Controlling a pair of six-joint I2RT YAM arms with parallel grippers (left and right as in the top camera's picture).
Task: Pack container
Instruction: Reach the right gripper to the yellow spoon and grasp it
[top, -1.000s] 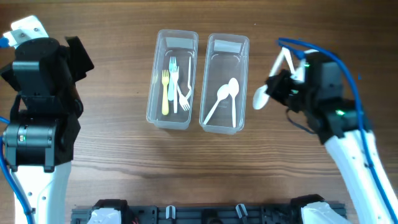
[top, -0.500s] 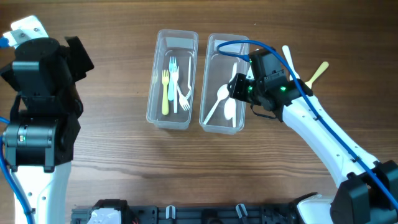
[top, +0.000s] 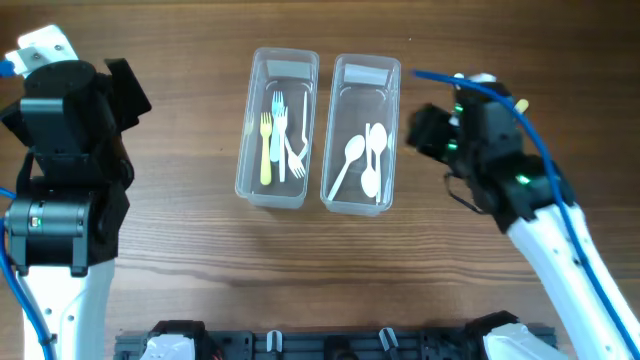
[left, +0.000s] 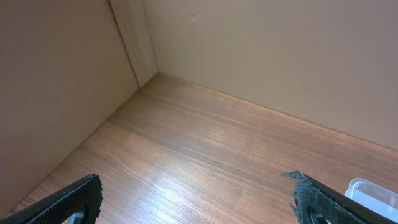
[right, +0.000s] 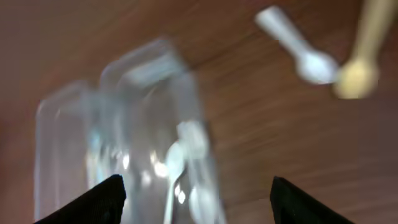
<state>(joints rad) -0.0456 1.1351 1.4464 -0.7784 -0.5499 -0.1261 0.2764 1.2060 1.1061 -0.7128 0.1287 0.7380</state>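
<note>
Two clear containers stand side by side at the table's back. The left container (top: 244, 150) holds several forks (top: 278, 135), yellow, blue and white. The right container (top: 364, 72) holds three white spoons (top: 367, 158). My right gripper (top: 420, 132) hovers just right of that container, open and empty. In the blurred right wrist view its fingers (right: 196, 202) frame the spoon container (right: 155, 81). My left gripper (top: 122, 88) stays at the far left, open with nothing in it, and in its own view (left: 199, 205) only bare wood lies between the fingers.
Loose on the table beyond my right arm lie a white spoon (right: 298, 46) and a yellow utensil (right: 364, 56); the yellow one's tip (top: 520, 103) peeks out overhead. A container corner (left: 373, 190) shows at the left wrist view's lower right.
My right gripper carried a white spoon over the right container, opened and let it drop in, then drew back to the right. The left arm has not moved.
</note>
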